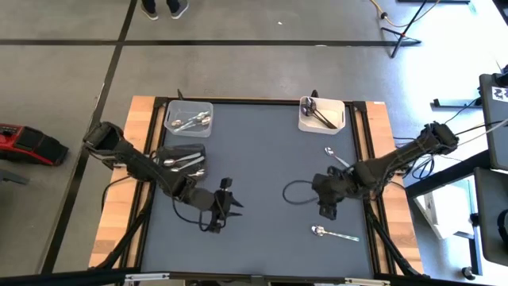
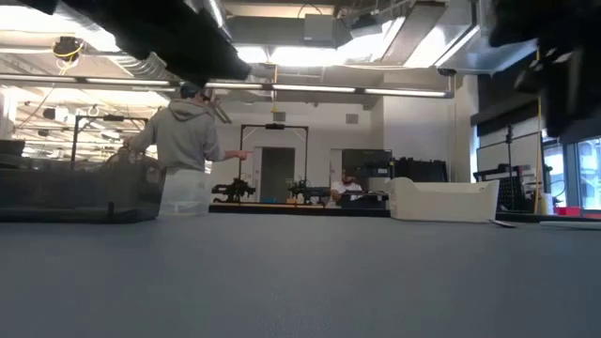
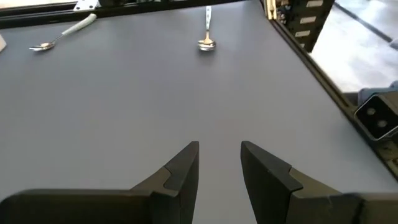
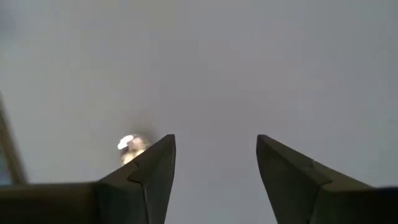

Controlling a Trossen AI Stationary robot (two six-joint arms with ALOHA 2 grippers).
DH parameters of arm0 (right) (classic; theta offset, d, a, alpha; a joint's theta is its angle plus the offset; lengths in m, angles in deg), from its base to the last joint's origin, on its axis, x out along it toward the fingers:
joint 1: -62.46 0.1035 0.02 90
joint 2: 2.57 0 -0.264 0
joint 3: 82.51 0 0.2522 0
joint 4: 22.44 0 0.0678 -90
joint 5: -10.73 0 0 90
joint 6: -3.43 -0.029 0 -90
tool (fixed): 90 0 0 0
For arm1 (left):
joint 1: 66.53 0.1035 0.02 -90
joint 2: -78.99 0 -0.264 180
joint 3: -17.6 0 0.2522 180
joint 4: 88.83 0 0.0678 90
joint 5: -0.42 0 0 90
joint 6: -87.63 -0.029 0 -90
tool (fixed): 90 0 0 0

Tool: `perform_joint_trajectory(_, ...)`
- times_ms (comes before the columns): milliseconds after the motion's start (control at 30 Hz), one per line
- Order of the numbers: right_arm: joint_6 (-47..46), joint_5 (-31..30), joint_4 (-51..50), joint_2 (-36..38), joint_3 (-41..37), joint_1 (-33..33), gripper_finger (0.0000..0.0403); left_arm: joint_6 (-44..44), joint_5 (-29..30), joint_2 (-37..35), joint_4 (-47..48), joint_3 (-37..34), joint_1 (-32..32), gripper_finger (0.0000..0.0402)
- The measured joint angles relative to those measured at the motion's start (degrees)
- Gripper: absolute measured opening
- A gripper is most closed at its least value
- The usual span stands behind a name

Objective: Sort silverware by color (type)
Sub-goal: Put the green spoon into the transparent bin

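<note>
Two silver spoons lie loose and flat on the grey mat: one near the right edge (image 1: 334,155) (image 3: 62,34), one toward the near right corner (image 1: 333,233) (image 3: 207,28). More silver spoons lie in a clear bin (image 1: 189,117) and a dark bin (image 1: 178,159). Dark utensils lie in a white bin (image 1: 321,114). My left gripper (image 1: 226,205) (image 3: 219,165) is open, well above the mat's near-left part, pointing toward the table's right. My right gripper (image 1: 325,208) (image 4: 216,158) is open and points down at the mat, just far of the near spoon, whose shiny bowl (image 4: 130,146) shows beside one finger.
My right gripper's own black cable loops out to its left above the mat. The low view shows the grey bin (image 2: 80,192) and the white bin (image 2: 441,199) on the mat. A person in a grey hoodie (image 2: 186,141) stands beyond the table.
</note>
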Motion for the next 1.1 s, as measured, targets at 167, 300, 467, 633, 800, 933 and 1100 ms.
perform_joint_trajectory(167,-8.73,-0.19,1.49,-0.73,0.00,9.26,0.0199,1.99,2.61,0.00,-0.86,0.00,-2.79,0.0114)
perform_joint_trajectory(300,-16.78,-1.23,1.59,-3.32,0.00,17.20,0.0187,3.68,2.88,0.00,-0.87,0.00,-4.25,0.0114)
perform_joint_trajectory(467,-25.14,-1.65,2.51,-8.31,0.00,25.91,0.0173,4.10,3.68,0.00,-1.19,0.00,-5.28,0.0114)
perform_joint_trajectory(633,-29.91,-1.36,4.48,-13.43,0.00,30.56,0.0162,4.94,4.48,0.00,-1.17,0.00,-5.36,0.0114)
perform_joint_trajectory(800,-29.99,-1.16,5.77,-17.62,0.00,31.37,0.0152,4.92,4.52,0.00,-1.15,0.00,-5.36,0.0114)
perform_joint_trajectory(933,-29.64,0.06,5.82,-20.67,0.00,31.31,0.0145,4.92,4.50,0.00,-1.13,0.00,-5.36,0.0114)
perform_joint_trajectory(1100,-29.37,0.88,7.37,-23.08,-0.01,31.31,0.0134,4.90,4.48,0.00,-1.11,0.00,-5.36,0.0114)
